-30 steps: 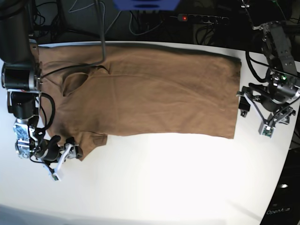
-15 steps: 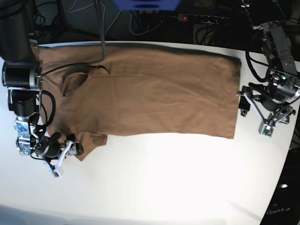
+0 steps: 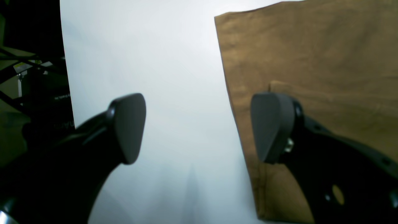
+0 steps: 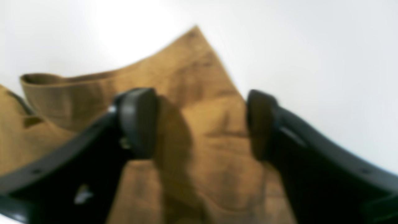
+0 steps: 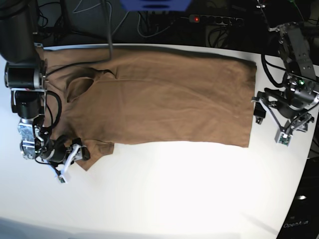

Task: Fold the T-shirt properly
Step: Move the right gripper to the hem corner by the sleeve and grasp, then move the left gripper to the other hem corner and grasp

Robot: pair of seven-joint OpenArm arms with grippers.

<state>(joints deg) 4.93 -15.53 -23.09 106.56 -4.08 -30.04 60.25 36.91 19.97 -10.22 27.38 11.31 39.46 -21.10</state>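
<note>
- Base view: the T-shirt (image 5: 159, 97) lies spread flat across the far half of the white table (image 5: 189, 194), neck opening toward the view's left, hem toward its right.
- Base view: the right gripper (image 5: 70, 162) sits low at the near sleeve (image 5: 94, 152) on the view's left, its fingers set at the sleeve's edge; how wide they stand is hard to read from here.
- Base view: the left gripper (image 5: 271, 124) hangs just off the hem at the view's right, its 2 fingers spread wide, nothing between them.
- Left wrist view: the left gripper (image 3: 199, 129) has both pads far apart and empty. 1 pad (image 3: 129, 126) is over bare table (image 3: 155, 62); the other pad (image 3: 270, 124) is over the hem edge of the T-shirt (image 3: 326, 56). It does not touch the cloth.
- Right wrist view: blurred. The right gripper (image 4: 202, 124) has its 2 fingers parted, with the sleeve of the T-shirt (image 4: 199, 93) between them. No pinch on the cloth shows.
</note>
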